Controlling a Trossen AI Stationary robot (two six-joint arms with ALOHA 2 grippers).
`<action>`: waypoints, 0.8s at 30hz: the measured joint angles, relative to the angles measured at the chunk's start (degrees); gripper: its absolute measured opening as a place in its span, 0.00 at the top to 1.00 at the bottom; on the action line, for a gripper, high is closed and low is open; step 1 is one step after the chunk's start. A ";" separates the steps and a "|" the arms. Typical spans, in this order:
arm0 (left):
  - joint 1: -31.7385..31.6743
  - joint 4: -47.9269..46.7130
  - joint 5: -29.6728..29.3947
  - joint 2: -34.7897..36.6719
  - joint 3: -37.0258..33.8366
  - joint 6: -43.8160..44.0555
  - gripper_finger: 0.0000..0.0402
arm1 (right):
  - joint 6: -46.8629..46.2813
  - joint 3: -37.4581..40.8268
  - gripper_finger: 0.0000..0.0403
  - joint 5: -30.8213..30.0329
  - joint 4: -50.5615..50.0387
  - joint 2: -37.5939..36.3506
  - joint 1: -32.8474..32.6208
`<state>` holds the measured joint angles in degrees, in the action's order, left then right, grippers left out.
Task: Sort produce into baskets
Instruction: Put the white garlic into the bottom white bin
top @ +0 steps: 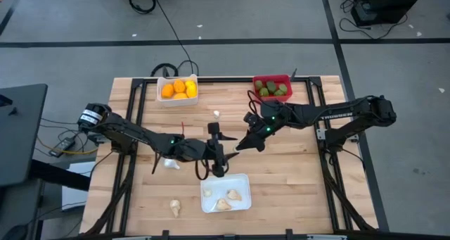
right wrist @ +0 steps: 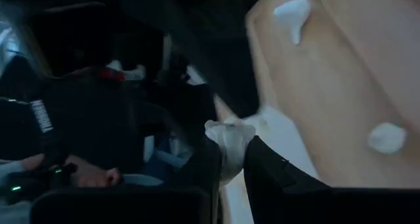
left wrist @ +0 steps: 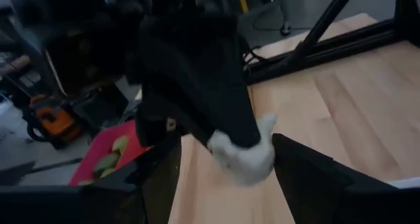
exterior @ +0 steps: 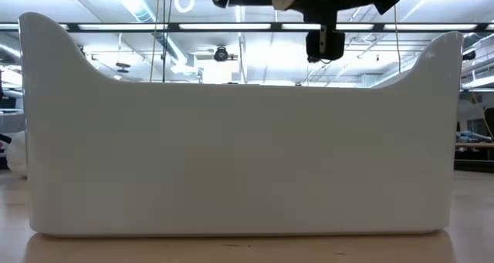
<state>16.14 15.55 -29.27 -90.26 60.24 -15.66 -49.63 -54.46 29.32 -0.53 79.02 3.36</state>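
Observation:
A whitish garlic bulb hangs in the air over the middle of the table, with my right gripper shut on it. My right gripper reaches in from the right. My left gripper comes from the left and is open. Its two fingers stand on either side of the bulb; whether one touches it I cannot tell. Oranges fill the white bin, and green fruits lie in the red bin. Bulbs lie in the white tray. My right gripper pinches the garlic bulb between its two fingers, and the bulb's rounded end bulges out past the fingertips. The fingers come slanting down from the table's right. The bulb is lifted clear of the table, above the tray's far side.
One loose bulb lies near the front edge left of the tray. A small white piece lies farther back, and another white thing lies under my left arm. The tray's wall fills the low view. Bare wood shows at the right.

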 joint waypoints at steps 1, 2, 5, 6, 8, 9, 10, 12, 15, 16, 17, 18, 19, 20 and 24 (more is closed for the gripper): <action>0.05 -0.42 -0.05 0.00 -0.01 0.82 0.41 | -0.36 0.01 0.85 0.79 0.58 0.02 -0.02; 0.06 -0.78 -0.07 0.00 -0.03 1.23 0.42 | -0.72 0.01 0.85 1.56 1.58 0.14 -0.16; 0.16 0.24 0.68 0.00 -0.04 1.30 0.45 | -1.41 0.00 0.85 1.81 3.00 0.21 -0.65; 0.28 0.61 0.73 0.00 -0.04 1.42 0.46 | -1.44 0.00 0.85 1.87 3.23 0.25 -0.83; 0.61 1.32 1.04 0.00 -0.04 2.22 0.48 | -1.70 0.00 0.85 1.89 3.77 0.33 -1.17; 0.85 1.98 1.04 -0.02 -0.04 2.37 0.50 | -1.87 0.00 0.85 1.84 3.94 0.33 -1.35; 1.20 2.62 1.06 -0.02 -0.06 2.40 0.51 | -1.93 0.00 0.84 1.69 4.15 0.33 -1.60; 2.02 4.22 0.98 -0.02 -0.04 2.46 0.55 | -3.64 -0.04 0.82 -1.04 3.73 0.31 -2.22; 3.10 4.86 1.27 0.00 -0.04 2.65 0.62 | -5.70 -0.02 0.76 -3.96 3.12 0.52 -2.94; 3.38 4.13 1.77 0.02 -0.02 3.49 0.65 | -5.68 0.01 0.73 -4.12 2.97 0.55 -3.20; 3.66 2.75 2.46 0.07 0.11 5.00 0.68 | -5.72 0.05 0.69 -4.30 2.66 0.59 -3.49; 3.87 0.82 3.52 0.15 0.16 7.07 0.70 | -5.72 0.11 0.65 -4.15 2.47 0.65 -3.85; 4.16 -1.62 4.91 0.24 0.18 9.54 0.72 | -5.72 0.15 0.61 -3.81 2.38 0.70 -4.27; 4.46 -4.67 7.30 0.26 0.20 12.06 0.74 | -5.81 0.15 0.57 -3.82 2.63 0.70 -4.81; 6.00 -10.47 13.31 -0.37 -0.28 18.35 0.77 | -5.78 -0.11 0.45 -3.56 4.33 0.44 -7.06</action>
<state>22.13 5.08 -15.96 -90.63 59.96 2.69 -55.41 -54.57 25.76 3.80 79.47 -3.70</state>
